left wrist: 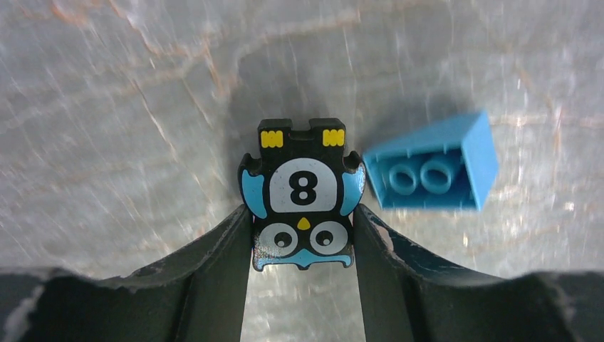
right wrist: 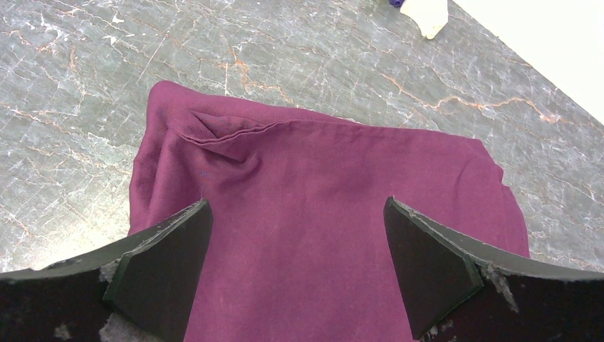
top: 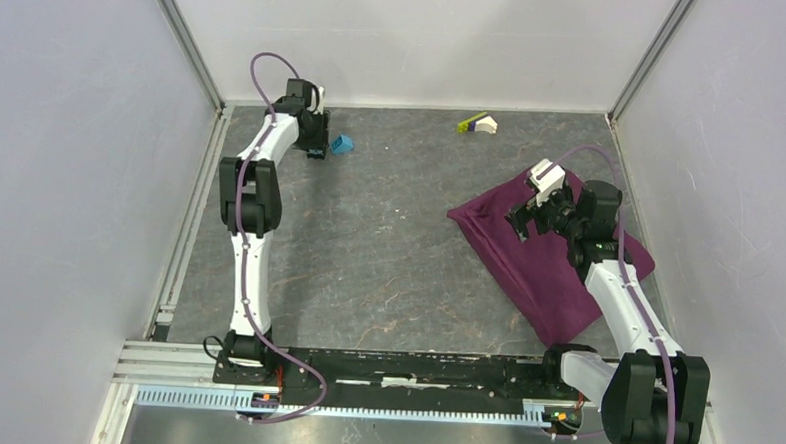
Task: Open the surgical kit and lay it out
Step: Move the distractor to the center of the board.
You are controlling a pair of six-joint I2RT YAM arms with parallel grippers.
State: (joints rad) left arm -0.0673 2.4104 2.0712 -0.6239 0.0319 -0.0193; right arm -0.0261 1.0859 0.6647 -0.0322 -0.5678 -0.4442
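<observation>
The surgical kit is a folded dark purple cloth bundle (top: 557,274) at the right of the table, also in the right wrist view (right wrist: 320,185). The tray, instruments, packets and gauze are hidden. My right gripper (top: 525,220) hangs open high above the bundle's far left part, with its jaws wide apart over the cloth (right wrist: 298,214). My left gripper (top: 315,151) is at the far left of the table. It is shut (left wrist: 303,228) on a flat black penguin piece marked 8 (left wrist: 303,189).
A small blue block (top: 342,145) lies just right of the left gripper and shows hollow-side up in the left wrist view (left wrist: 434,167). A yellow-green and white piece (top: 478,124) lies by the back wall. Side walls bound the table.
</observation>
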